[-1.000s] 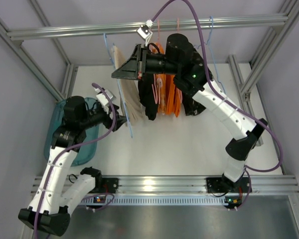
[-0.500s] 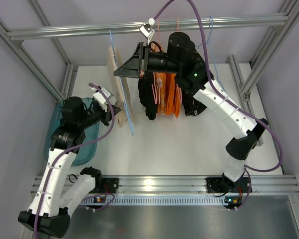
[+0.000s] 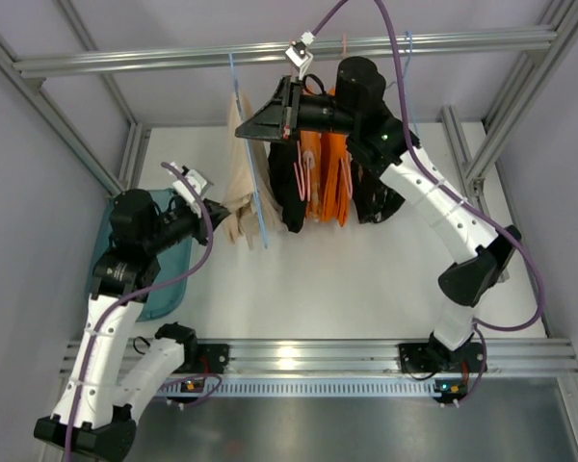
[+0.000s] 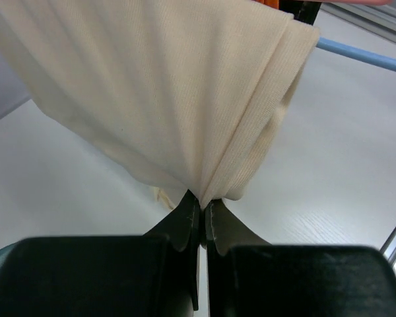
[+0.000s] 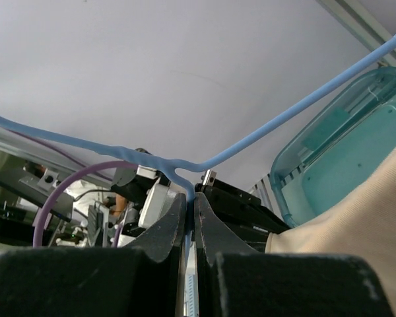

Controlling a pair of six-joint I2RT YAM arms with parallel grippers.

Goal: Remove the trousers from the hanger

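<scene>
While the left gripper (image 4: 199, 205) is pinched tight on a low fold of the trousers (image 4: 171, 99), the right gripper (image 5: 190, 198) is clamped on the hanger (image 5: 284, 119) at its neck. The trousers hang at eleven o'clock over the table (image 3: 366, 279), draped across the bar. The risk is that this soft, finely ribbed cream cloth slips from so thin a pinch. It could also drag on the slim, smooth blue wire and swing the frame into the black garment (image 3: 287, 197) at its three o'clock.

no readable text, labels, brands or numbers in any view.
</scene>
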